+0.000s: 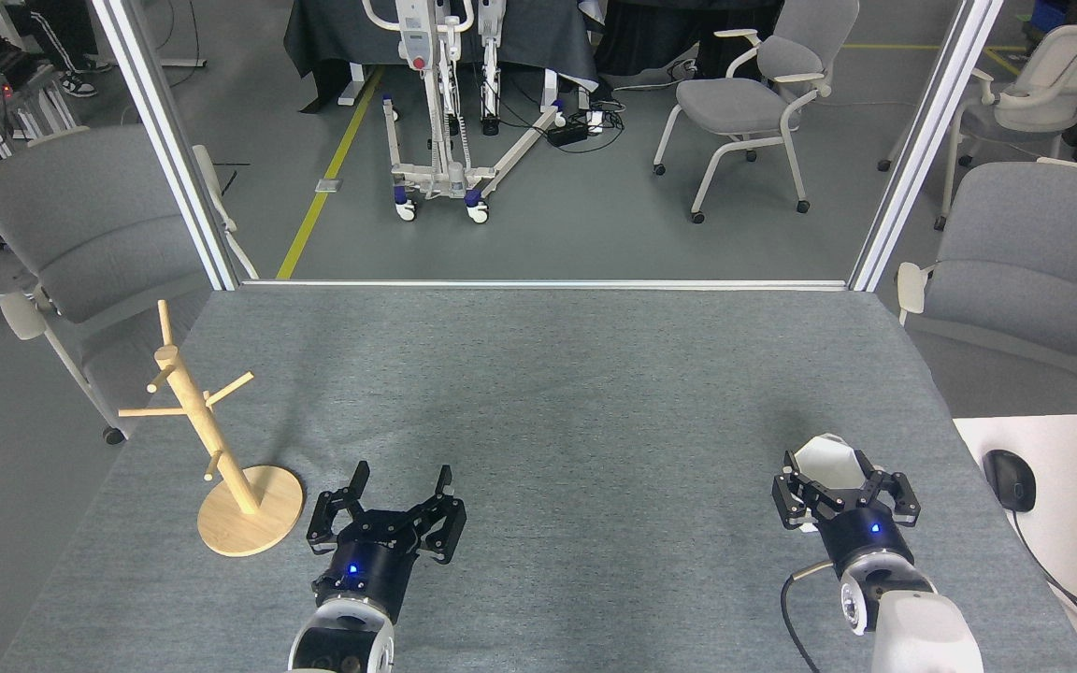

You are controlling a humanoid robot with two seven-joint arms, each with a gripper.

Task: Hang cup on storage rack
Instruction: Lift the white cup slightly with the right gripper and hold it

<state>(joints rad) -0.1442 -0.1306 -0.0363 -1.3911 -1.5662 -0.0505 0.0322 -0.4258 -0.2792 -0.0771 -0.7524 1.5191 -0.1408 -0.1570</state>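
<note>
Right now the cup (828,460) sits near the front right corner of the desk (557,374), with the right hand (843,486) closed in around it from the near side. Its dark fingers (786,494) flank the white faceted body on both sides and look to be gripping it, though whether the cup is off the felt yet cannot be told from this angle. Coming in low from the front makes sense, since the tapered body offers flat facets to clamp on and the handle, which is not visible, must stay free for a peg.

Well apart, on the front left of the desk, stands the storage rack (221,449), upright on its round base, its thin pegs angled up and bare. The left hand (398,481) rests just beside that base with its fingers spread and nothing between them, probably parked there to steady the rack or to take the cup over, as the rack lies far across from the right arm.

By my reading the task is at the pick-up stage; the carry across and the threading onto a peg remain, and a light rack could tip if nudged
</note>
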